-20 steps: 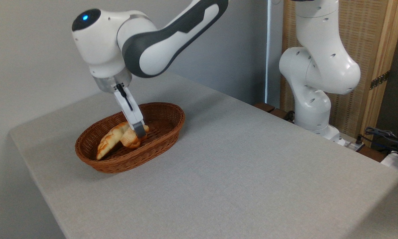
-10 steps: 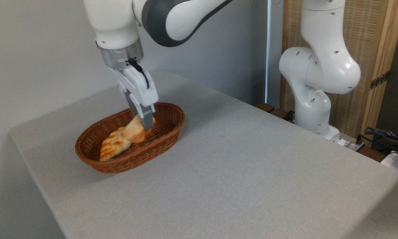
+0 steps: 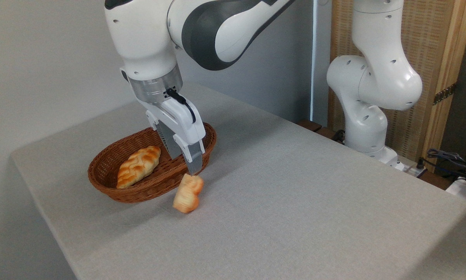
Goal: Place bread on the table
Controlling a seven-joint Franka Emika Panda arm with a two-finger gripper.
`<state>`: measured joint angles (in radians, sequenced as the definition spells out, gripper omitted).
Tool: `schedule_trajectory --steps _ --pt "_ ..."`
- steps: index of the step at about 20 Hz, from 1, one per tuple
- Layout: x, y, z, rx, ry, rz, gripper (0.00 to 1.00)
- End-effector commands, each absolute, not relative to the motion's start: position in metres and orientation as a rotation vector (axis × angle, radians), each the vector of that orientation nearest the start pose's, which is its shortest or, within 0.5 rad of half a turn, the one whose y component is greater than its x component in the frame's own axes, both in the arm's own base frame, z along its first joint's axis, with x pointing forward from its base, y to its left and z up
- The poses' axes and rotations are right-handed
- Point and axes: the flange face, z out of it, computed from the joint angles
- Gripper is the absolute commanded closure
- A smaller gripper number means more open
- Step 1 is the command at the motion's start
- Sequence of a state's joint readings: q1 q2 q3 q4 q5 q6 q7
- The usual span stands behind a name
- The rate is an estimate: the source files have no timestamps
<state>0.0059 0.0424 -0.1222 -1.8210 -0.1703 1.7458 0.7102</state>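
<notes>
The bread [image 3: 188,193], a small lumpy orange-tan roll, is let go and drops nearly upright from the tips of my gripper [image 3: 194,172]. It is slightly blurred. The gripper is opening above the roll's upper end and points down, just outside the front right rim of the wicker basket [image 3: 104,182]. The roll's lower end is close above the grey table [image 3: 295,202]; whether it touches the table I cannot tell. I see both fingers, with a clear gap between them.
A longer golden braided loaf [image 3: 138,166] lies in the left half of the basket. The arm's white base [image 3: 367,128] stands off the table's far right edge, with cables [image 3: 450,159] beside it. A wall runs behind the table.
The gripper has lifted the bread out of the basket and carried it right and toward the front, over the rim. The braided loaf has settled flat in the basket.
</notes>
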Motion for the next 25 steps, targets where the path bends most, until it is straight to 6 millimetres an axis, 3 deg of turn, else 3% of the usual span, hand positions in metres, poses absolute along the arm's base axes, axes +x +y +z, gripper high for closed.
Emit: schedule_trajectory --steps 1,7,13,15,21,25 --pt "0.555 -0.080 0.500 -3.066 1.292 0.120 0.00" --pt "0.558 -0.079 0.506 -3.056 1.290 0.077 0.00" --pt "0.575 -0.074 0.525 -2.954 1.247 -0.162 0.00" --pt "0.579 -0.064 0.529 -2.946 1.213 -0.210 0.00" --pt "0.580 -0.046 0.530 -2.910 1.178 -0.192 0.00" --pt "0.581 -0.045 0.531 -2.911 1.173 -0.194 0.00"
